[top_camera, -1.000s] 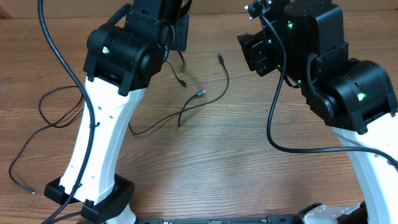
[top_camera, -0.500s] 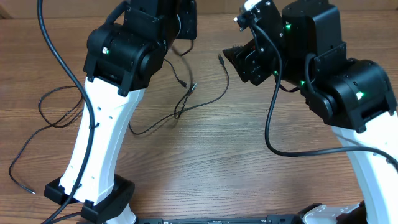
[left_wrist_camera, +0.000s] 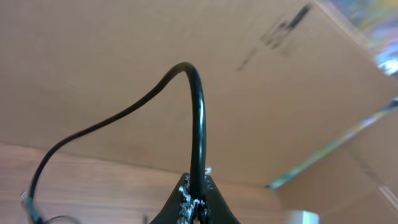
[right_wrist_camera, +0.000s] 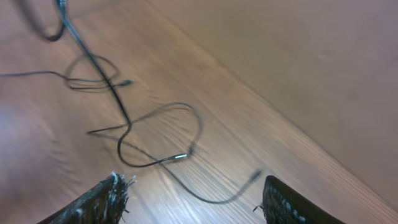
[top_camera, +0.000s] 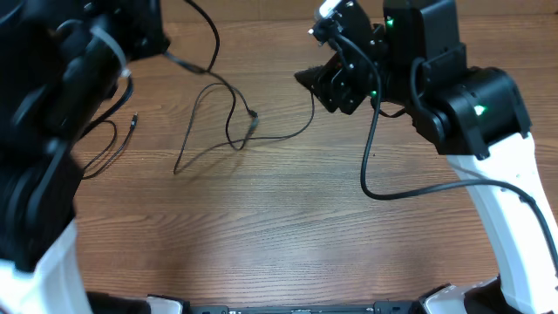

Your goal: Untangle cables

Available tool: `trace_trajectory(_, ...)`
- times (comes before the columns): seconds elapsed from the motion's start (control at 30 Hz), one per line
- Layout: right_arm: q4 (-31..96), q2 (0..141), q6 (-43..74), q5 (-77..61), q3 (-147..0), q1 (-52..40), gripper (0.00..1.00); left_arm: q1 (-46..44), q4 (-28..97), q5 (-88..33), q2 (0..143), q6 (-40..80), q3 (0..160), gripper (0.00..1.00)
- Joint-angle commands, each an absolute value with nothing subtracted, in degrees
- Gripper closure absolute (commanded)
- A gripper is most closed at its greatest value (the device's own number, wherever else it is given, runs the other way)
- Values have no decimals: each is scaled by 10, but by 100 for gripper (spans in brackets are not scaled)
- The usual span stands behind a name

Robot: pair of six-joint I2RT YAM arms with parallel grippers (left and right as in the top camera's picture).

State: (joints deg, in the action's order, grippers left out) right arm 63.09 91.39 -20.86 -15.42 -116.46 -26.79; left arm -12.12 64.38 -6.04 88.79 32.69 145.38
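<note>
Overhead view: the cables (top_camera: 252, 117) lie in loose loops on the wooden table (top_camera: 288, 218), in its far half between the two arms. One strand rises from the loops toward the left arm (top_camera: 52, 131), which fills the left edge of the view and is blurred. A separate plug end (top_camera: 133, 119) rests on the table near that arm.

Left wrist view: the left gripper (left_wrist_camera: 196, 204) is clenched on the held cable (left_wrist_camera: 199, 124). This cable stands up from the closed fingers, arcs over and drops to the left toward the table. A cardboard wall (left_wrist_camera: 93, 62) fills the background.

Right wrist view: the right gripper (right_wrist_camera: 193, 186) is released, its fingers wide apart with nothing between them. It hangs above the table, apart from the cables. The loops lie below and beyond it, with a silver-tipped plug (right_wrist_camera: 180, 156) resting on the wood.
</note>
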Motion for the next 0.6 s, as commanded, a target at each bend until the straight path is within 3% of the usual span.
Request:
trace_trajectory(0.0,619,946,-215,-244,-1157,-282,32,-119,638,-90,874,362,1460,96)
trace_trajectory(0.4,601,1024,-244,-258,-1157,-391,32,-119,634,-88,868,365,1460,96)
trace_trajectory(0.57,594,1038,-244,-256,-1157,-408,41,-119,634,-85,868,364,1460,96)
